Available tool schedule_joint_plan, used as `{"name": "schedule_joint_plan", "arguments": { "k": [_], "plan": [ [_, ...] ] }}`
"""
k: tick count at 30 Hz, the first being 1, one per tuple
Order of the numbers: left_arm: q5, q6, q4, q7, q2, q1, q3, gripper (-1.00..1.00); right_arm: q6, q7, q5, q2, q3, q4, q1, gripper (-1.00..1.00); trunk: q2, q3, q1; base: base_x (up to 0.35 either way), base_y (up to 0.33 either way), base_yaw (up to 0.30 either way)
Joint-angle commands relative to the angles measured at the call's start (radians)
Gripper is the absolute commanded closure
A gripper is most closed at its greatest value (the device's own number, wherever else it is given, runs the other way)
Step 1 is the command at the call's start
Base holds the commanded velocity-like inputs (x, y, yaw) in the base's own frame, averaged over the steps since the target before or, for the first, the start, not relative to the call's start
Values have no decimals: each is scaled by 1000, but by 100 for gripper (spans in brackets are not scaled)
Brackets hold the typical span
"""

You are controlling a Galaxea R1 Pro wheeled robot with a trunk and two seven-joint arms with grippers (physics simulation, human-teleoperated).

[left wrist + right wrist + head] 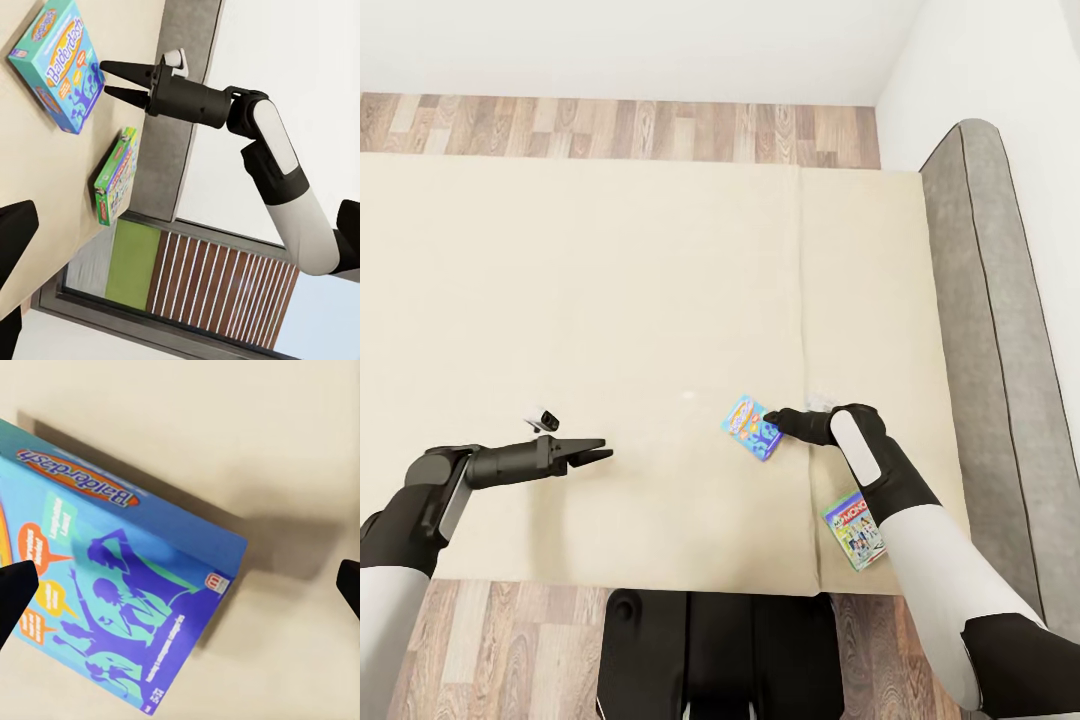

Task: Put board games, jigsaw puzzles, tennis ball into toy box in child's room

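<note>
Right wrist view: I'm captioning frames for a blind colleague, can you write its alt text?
A blue Balderdash board game lies flat on the cream bed, one corner pointing between the open right gripper's two dark fingertips.

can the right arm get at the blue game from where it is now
Probably yes. The right gripper is open right at the edge of the blue game, which lies flat on the bed with nothing over it; the Monopoly box lies apart.

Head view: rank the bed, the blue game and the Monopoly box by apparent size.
1. Bed, by far the largest.
2 and 3. Blue game and Monopoly box: they look alike, and the right arm partly covers both.
</note>
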Motion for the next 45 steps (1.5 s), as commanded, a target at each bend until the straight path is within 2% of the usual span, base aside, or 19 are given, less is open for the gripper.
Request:
{"name": "schedule_joint_plan", "arguments": {
  "k": [1, 45],
  "plan": [
    [0, 11, 0, -4, 0, 0, 0, -100, 2, -10, -11, 0, 1, -1, 0, -100, -2, -1, 1, 0, 0, 0],
    [0, 11, 0, -4, 2, 0, 0, -100, -2, -11, -6, -1, 1, 0, 1, -100, -2, -1, 1, 0, 13, 0]
  ]
}}
